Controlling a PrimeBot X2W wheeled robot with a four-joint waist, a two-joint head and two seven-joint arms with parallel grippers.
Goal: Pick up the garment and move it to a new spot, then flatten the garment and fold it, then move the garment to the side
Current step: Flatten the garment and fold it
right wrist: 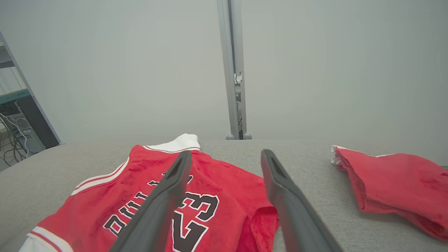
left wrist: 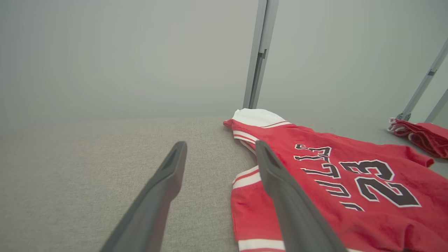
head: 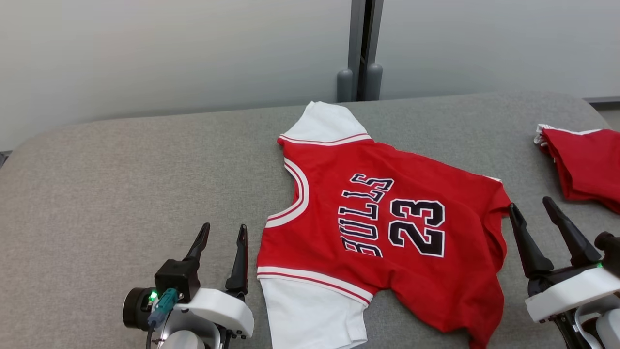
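The garment [head: 387, 218] is a small red jersey with white sleeves and "BULLS 23" in black. It lies spread on the grey table [head: 121, 174], neck toward the left, hem at the right slightly rumpled. It also appears in the left wrist view [left wrist: 350, 185] and the right wrist view [right wrist: 210, 206]. My left gripper [head: 223, 232] stands open just left of the jersey, near its lower white sleeve, holding nothing. My right gripper [head: 530, 206] is open beside the hem's right edge, also holding nothing. Both hover close to the cloth without touching it.
A second red cloth [head: 586, 165], folded, lies at the table's right edge, also seen in the right wrist view [right wrist: 395, 185]. A grey post [head: 361, 53] stands behind the table against a pale wall. Bare table surface stretches to the left.
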